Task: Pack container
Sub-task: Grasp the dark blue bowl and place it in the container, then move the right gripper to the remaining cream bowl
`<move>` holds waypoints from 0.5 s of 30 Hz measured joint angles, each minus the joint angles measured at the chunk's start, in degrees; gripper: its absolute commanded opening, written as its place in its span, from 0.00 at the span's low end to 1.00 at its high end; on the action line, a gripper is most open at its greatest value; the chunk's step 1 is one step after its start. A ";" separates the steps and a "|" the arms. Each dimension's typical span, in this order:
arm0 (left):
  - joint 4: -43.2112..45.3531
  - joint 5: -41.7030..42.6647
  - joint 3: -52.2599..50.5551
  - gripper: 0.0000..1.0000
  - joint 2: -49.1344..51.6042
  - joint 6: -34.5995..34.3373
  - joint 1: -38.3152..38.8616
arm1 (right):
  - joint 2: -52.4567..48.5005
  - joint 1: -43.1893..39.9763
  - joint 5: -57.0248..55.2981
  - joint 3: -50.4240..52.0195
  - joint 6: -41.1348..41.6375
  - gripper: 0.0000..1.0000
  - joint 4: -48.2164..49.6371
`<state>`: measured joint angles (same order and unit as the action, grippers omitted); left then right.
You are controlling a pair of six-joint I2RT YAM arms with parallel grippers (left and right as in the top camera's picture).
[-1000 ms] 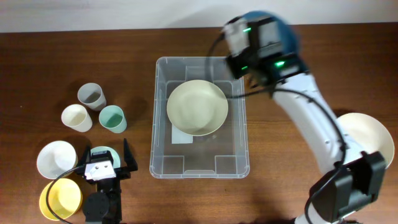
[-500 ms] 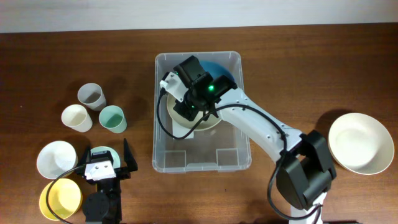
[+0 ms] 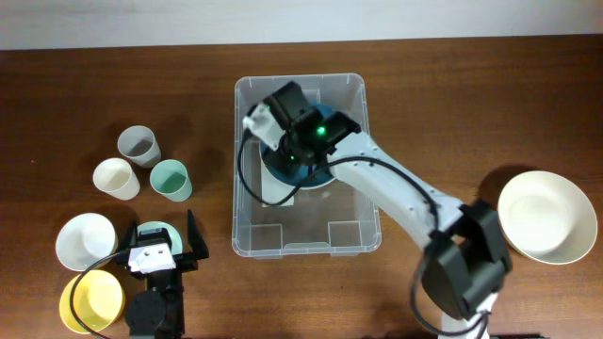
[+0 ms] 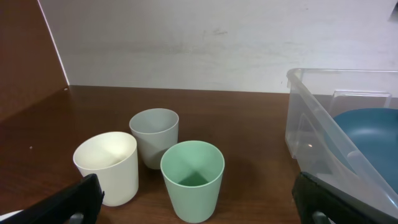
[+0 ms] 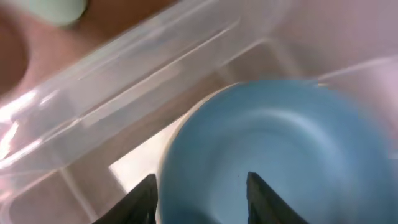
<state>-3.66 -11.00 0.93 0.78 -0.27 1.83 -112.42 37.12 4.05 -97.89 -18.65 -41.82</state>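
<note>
The large clear plastic rectangular container point(image 3: 283, 240) sits opening up on the brown wooden counter point(image 3: 471, 94), long axis running far to near. The overhead and right wrist views show the right gripper point(image 5: 202, 199), spread over a dark blue round bowl point(image 5: 280, 143) inside the container. The left gripper point(image 4: 196, 186), left of the container, is spread wide.

No legible text or markings.
</note>
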 measured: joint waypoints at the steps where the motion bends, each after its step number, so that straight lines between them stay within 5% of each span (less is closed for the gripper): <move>1: 0.02 0.00 0.00 0.99 0.00 -0.02 0.00 | 2.05 -0.55 -3.58 -1.40 1.77 0.44 -0.22; 8: 0.02 0.00 0.00 1.00 0.00 0.00 0.00 | 18.58 -18.95 -19.71 -6.62 18.95 0.52 -7.93; 15: 0.02 0.00 0.00 0.99 0.00 0.00 0.00 | 14.08 -40.57 -22.29 -3.78 39.63 0.56 -21.05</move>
<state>-3.64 -11.00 0.93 0.78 -0.27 1.83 -98.35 -3.44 -18.24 -101.67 20.97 -62.87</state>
